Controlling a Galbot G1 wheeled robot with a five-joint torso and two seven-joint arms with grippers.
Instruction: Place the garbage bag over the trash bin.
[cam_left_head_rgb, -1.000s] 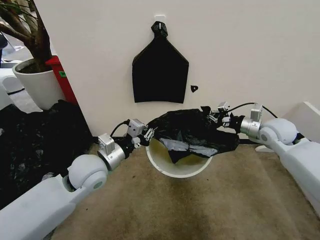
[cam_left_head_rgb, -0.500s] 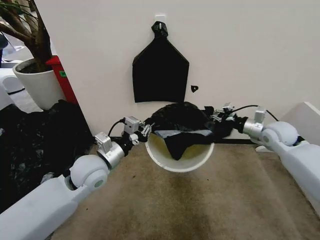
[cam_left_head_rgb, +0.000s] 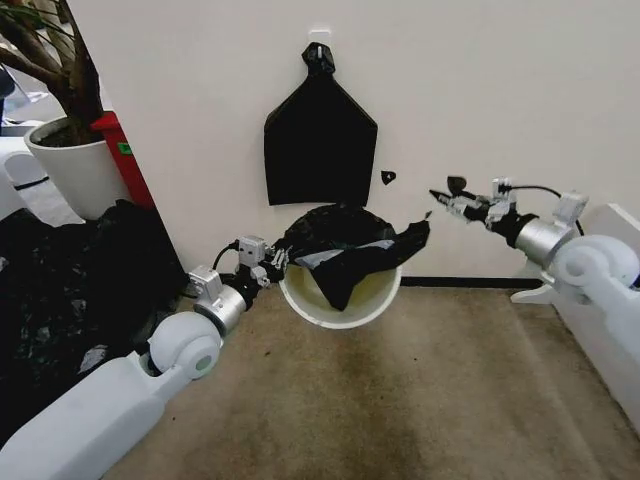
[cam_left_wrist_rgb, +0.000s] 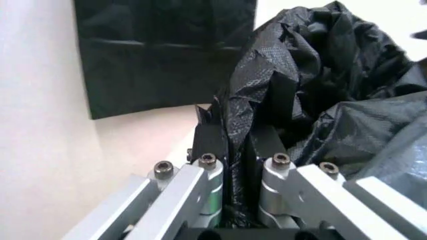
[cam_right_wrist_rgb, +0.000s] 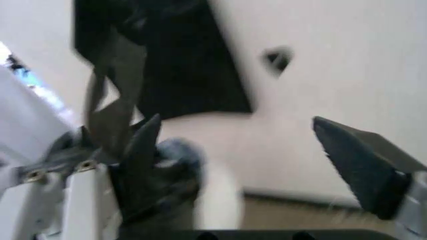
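Our left claw (cam_left_head_rgb: 276, 262) pinches the garbage bag (cam_left_head_rgb: 340, 245), which lies draped across the trash bin (cam_left_head_rgb: 340, 305) on the floor; our right claw (cam_left_head_rgb: 444, 195) hangs open beside it. We should regrip the loose right edge and pull it evenly down over the rim.

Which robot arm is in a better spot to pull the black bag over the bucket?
Probably the left. The left gripper is shut on the garbage bag at the trash bin rim, while the right gripper is open, clear of the bag.
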